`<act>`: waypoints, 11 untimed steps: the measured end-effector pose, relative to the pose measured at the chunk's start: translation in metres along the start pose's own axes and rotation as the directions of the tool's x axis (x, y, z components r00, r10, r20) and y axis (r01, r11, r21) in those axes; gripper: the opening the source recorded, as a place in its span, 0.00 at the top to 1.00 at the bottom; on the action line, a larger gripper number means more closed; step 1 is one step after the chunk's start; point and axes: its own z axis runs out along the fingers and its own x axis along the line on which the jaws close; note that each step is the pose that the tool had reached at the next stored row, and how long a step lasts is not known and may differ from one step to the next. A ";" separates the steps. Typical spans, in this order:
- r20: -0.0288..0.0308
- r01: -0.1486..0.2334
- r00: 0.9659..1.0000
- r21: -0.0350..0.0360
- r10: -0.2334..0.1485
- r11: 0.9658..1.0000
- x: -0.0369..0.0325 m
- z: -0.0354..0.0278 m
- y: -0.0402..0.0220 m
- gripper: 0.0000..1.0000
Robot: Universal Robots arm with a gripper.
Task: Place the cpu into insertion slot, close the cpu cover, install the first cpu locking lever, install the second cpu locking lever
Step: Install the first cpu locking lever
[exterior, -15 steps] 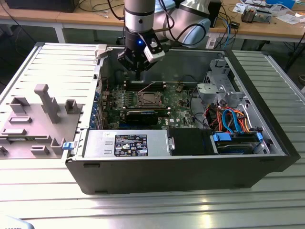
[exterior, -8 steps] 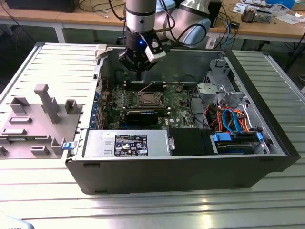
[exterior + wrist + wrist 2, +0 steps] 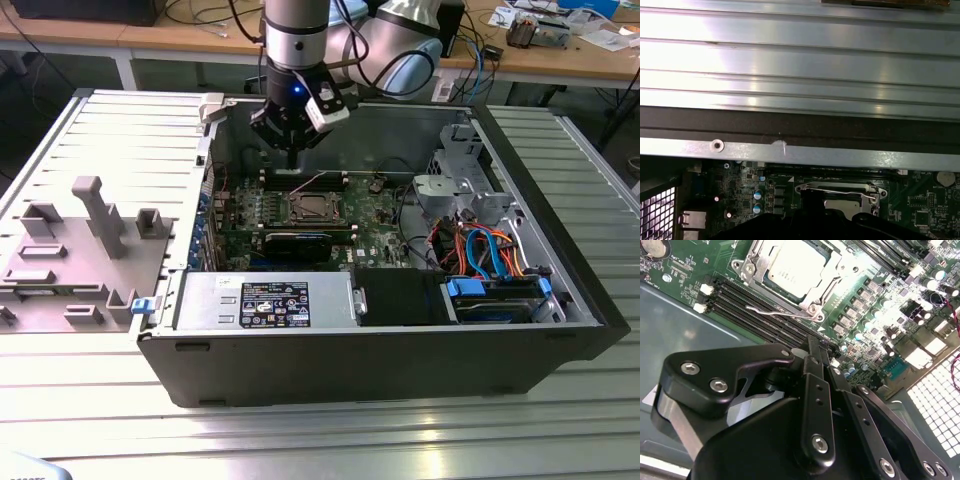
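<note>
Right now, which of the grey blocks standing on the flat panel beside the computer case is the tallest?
The T-topped grey post near the middle of the side panel, on the exterior view's left. It rises well above the low, squat blocks around it.

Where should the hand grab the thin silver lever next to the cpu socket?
Probably at the kinked free end of the lever, coming down from above. The wire slants up from the corner of the socket, with the memory slots close beside it, so a sideways approach looks cramped.
</note>
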 end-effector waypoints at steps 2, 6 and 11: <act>0.000 0.000 1.000 0.000 0.000 1.000 -0.0004 0.0000 0.0000 0.89; 0.000 0.000 1.000 0.000 0.000 1.000 -0.0014 0.0003 -0.0001 0.89; 0.000 0.000 1.000 0.000 0.000 1.000 -0.0024 0.0007 -0.0002 0.89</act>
